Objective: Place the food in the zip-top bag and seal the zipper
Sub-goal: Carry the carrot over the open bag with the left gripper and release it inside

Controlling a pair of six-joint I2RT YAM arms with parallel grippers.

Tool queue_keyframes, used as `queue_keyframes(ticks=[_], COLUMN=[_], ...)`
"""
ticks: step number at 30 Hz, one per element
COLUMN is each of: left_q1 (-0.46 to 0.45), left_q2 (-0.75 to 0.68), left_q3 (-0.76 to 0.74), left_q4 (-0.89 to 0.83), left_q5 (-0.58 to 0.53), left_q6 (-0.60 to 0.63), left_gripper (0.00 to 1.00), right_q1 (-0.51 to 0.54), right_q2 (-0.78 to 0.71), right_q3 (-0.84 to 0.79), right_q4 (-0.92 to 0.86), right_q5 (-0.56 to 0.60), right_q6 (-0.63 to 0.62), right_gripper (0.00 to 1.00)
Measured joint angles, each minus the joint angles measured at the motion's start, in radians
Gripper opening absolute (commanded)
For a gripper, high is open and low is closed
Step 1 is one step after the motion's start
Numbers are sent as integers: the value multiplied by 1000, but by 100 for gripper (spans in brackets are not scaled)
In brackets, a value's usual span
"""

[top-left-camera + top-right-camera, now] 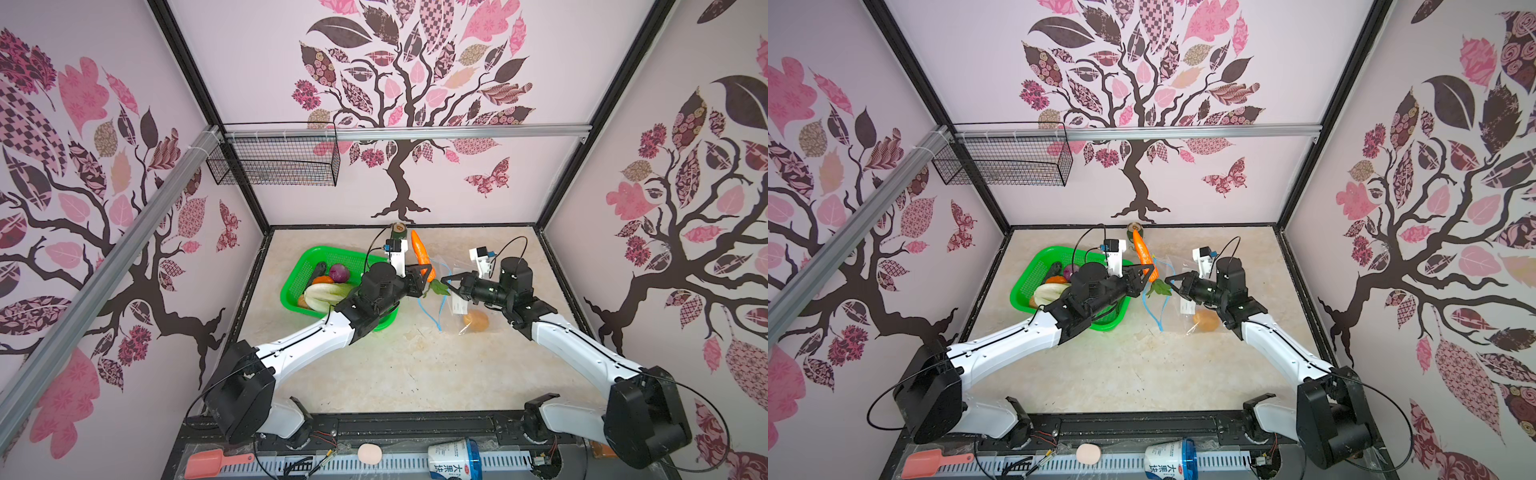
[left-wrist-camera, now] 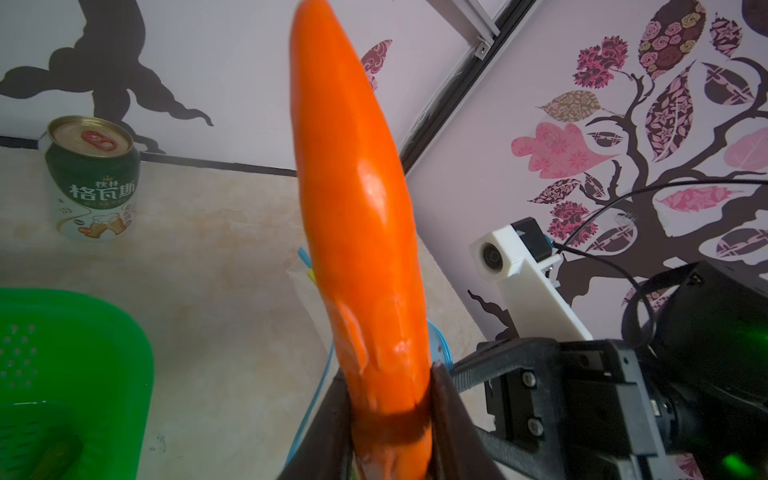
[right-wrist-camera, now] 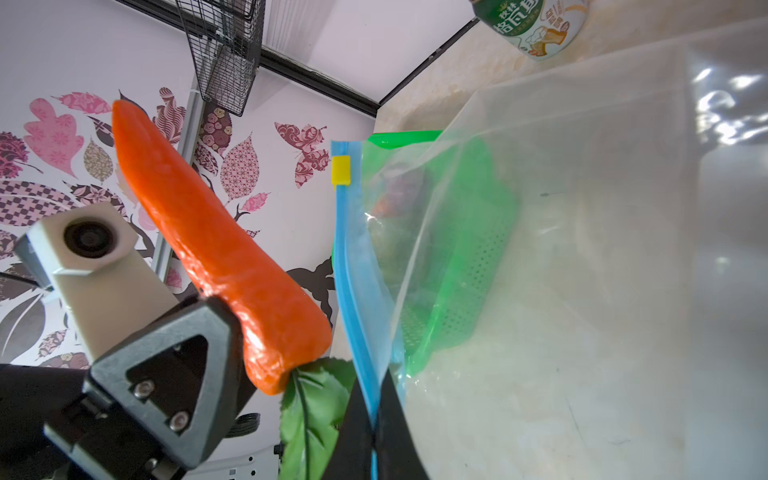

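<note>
My left gripper [image 1: 428, 272] [image 2: 390, 399] is shut on the thick end of an orange carrot [image 1: 421, 252] [image 2: 353, 208] and holds it up, tip toward the back wall, beside the bag's mouth. The clear zip-top bag [image 1: 451, 318] [image 3: 582, 208] lies right of centre with a tan potato [image 1: 476, 321] inside. My right gripper [image 1: 445, 281] [image 3: 376, 411] is shut on the blue zipper [image 3: 345, 257] and lifts that edge. The yellow slider [image 3: 340, 169] sits at the zipper's far end. The carrot's green leaf [image 3: 311, 407] hangs beside my right fingers.
A green basket [image 1: 299, 274] left of centre holds a napa cabbage [image 1: 324, 295], a purple onion [image 1: 339, 273] and smaller pieces. A green drink can [image 1: 399, 230] stands at the back wall. A wire basket [image 1: 274, 160] hangs on the wall above.
</note>
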Motion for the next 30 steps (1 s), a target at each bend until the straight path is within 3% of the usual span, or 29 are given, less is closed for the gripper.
queue_keyframes(ticks=[16,23,28,30], left_q1=[-33,-62,-63,-63], left_q2=[3,51,55,53], left_q3=[-39,-6,7,9], left_q4=[-155,-259,-291,-296], left_q5=[-8,0,24,28], left_q6=[92,157,163,157], left_gripper=[30,45,64,67], right_q1=[0,0,1,1], right_q2=[-29,-29,-29,-29], right_q3=[2,2,2,2], right_q4=[34,36,34,27], right_q5=[-47,-62,-63,-63], right_q6=[11,-6,-26,-39], right_gripper=[0,0,0,0])
